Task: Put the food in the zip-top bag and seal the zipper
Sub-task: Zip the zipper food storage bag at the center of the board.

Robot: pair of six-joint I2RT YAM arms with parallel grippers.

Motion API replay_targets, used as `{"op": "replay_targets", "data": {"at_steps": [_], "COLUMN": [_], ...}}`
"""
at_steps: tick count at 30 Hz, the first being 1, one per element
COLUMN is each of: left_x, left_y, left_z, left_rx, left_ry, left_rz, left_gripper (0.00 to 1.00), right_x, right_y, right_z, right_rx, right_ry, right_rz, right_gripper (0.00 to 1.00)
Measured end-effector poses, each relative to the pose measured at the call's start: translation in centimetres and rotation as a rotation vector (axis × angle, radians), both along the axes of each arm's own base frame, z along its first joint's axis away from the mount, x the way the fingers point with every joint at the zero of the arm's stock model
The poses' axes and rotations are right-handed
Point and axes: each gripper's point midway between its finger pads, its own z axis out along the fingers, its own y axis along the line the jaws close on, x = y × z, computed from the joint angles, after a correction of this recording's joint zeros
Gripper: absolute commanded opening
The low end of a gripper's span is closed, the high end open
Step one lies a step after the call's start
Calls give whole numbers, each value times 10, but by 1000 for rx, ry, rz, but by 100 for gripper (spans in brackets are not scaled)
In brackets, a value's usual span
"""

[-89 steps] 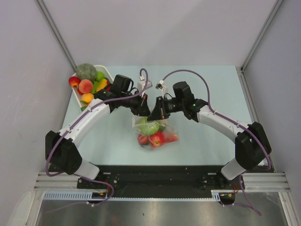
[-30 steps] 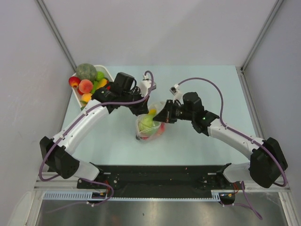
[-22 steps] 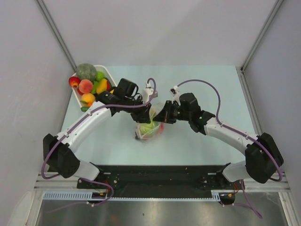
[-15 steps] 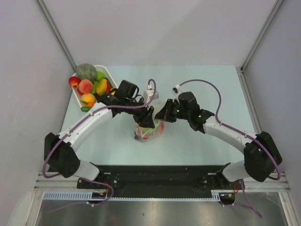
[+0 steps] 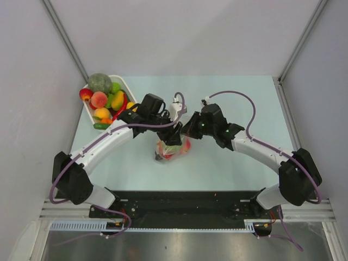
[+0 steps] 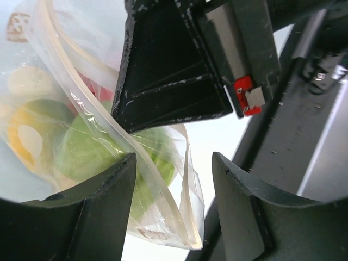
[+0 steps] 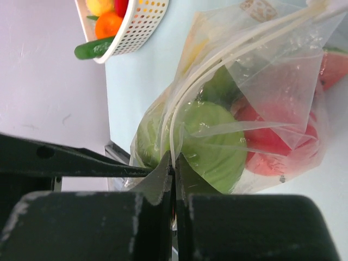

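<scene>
The clear zip-top bag (image 5: pixel 173 151) hangs between both grippers just above the table, holding food: a green round fruit (image 7: pixel 215 144), red pieces (image 7: pixel 272 147) and a yellow piece (image 6: pixel 26 138). My right gripper (image 7: pixel 174 163) is shut on the zipper (image 7: pixel 239 51) at the bag's mouth edge. Close beside it, my left gripper (image 6: pixel 174 206) stands open, its two fingers either side of the bag's upper corner (image 6: pixel 187 228) without pinching it. In the top view the grippers (image 5: pixel 173 136) (image 5: pixel 187 130) meet over the bag.
A white slotted basket (image 5: pixel 122 82) with more toy fruit stands at the table's far left; its rim also shows in the right wrist view (image 7: pixel 141 22). The right gripper's black fingers (image 6: pixel 163 70) fill the top of the left wrist view.
My left gripper has opened, letting go of the bag's edge, and slid right towards the right gripper. The right gripper stays shut on the zipper and has shifted slightly right.
</scene>
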Motion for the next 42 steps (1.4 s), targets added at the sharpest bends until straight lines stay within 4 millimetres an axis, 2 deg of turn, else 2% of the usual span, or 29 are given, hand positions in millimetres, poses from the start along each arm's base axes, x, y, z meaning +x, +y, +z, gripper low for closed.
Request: {"op": "replay_targets", "data": {"at_steps": [3, 6, 7, 8, 9, 10, 12, 13, 15, 16, 18, 19, 21, 22, 24, 26, 27, 30, 31, 33, 36, 39, 42], "left_x": [6, 13, 16, 18, 22, 26, 29, 30, 32, 32, 32, 31, 28, 24, 17, 7, 1, -19, -26, -37, -45, -47, -48], "left_y": [-2, 0, 1, 3, 5, 7, 10, 11, 14, 15, 17, 19, 23, 26, 32, 36, 39, 49, 52, 57, 62, 66, 70], "left_z": [-4, -6, -7, -8, -9, -9, -10, -10, -9, -9, -9, -7, -4, -3, 0, 3, 5, 9, 10, 13, 16, 12, 7], "left_rx": [47, 89, 103, 115, 131, 145, 163, 173, 192, 199, 209, 213, 220, 225, 231, 227, 219, 189, 177, 156, 125, 94, 72], "left_ry": [-59, -103, -118, -129, -146, -163, -180, -192, -211, -222, -235, -247, -266, -275, -295, -314, -334, -392, -417, -460, -498, -520, -535], "left_rz": [27, 60, 74, 86, 100, 111, 118, 116, 112, 103, 88, 76, 55, 35, -2, -52, -92, -180, -207, -250, -289, -305, -320], "left_gripper": [54, 38, 25, 17, 8, 0, 0, 0, 0, 0, 0, 0, 0, 0, 0, 0, 0, 0, 0, 0, 0, 0, 0], "right_x": [4, 5, 6, 6, 6, 5, 5, 4, 3, 1, 2, 0, -3, -5, -12, -23, -26, -39, -43, -51, -64, -82, -89], "right_y": [-1, -1, -1, -1, -1, -1, 0, 0, 0, 1, -2, -6, -13, -17, -26, -34, -45, -63, -68, -77, -86, -94, -94], "right_z": [-1, -1, -1, -1, -1, -1, -1, 0, 0, 1, 5, 8, 17, 26, 49, 73, 85, 99, 98, 83, 46, -3, -34], "right_rx": [-10, -10, -10, -10, -10, -11, -12, -15, -22, -21, -18, -17, -13, -5, 16, 34, 27, -12, -36, -93, -160, -197, -212], "right_ry": [23, 32, 32, 32, 33, 30, 19, 13, -5, -19, -52, -77, -132, -179, -302, -439, -538, -734, -793, -872, -920, -938, -954], "right_rz": [-33, -45, -46, -47, -47, -43, -32, -21, 12, 40, 77, 109, 152, 182, 246, 308, 337, 420, 455, 535, 640, 729, 777], "right_gripper": [0, 0, 0, 0, 4, 14, 25, 35, 46, 55, 64, 73, 81, 92, 100, 100, 100, 100, 98, 95, 88, 78, 76]}}
